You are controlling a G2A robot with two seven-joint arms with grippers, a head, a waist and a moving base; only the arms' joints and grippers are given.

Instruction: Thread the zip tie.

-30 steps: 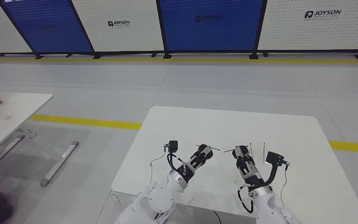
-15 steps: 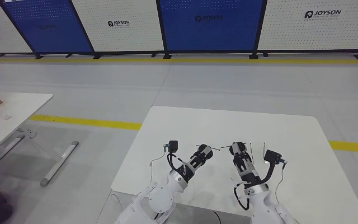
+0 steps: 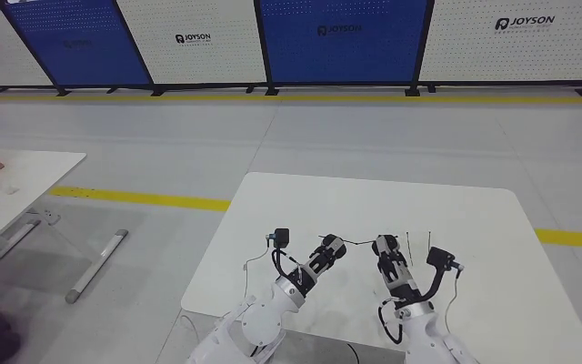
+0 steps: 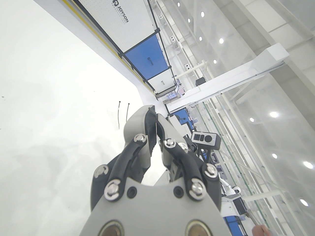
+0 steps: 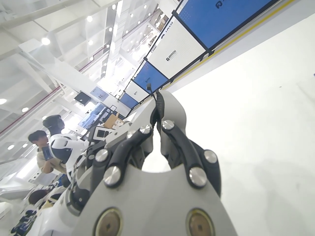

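A: Colour of table (image 3: 455, 205)?
B: Plain white.
A: zip tie (image 5: 149, 87)?
B: Black; spare zip ties (image 4: 119, 115) black too.
A: left gripper (image 4: 154, 114)?
B: Grey shells, black pads, silver bolts.
A: partition panels (image 3: 341, 41)?
B: Alternating blue and white, white ones dotted. floor line (image 3: 136, 197) yellow.

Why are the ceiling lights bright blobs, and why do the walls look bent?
Left wrist view: the round ceiling lamps glare white, and the wide lens tilts and bends the white and blue wall panels. Right wrist view: the lamps glare too, and the close right hand looks huge. Top view: even light, no glare on the white table.
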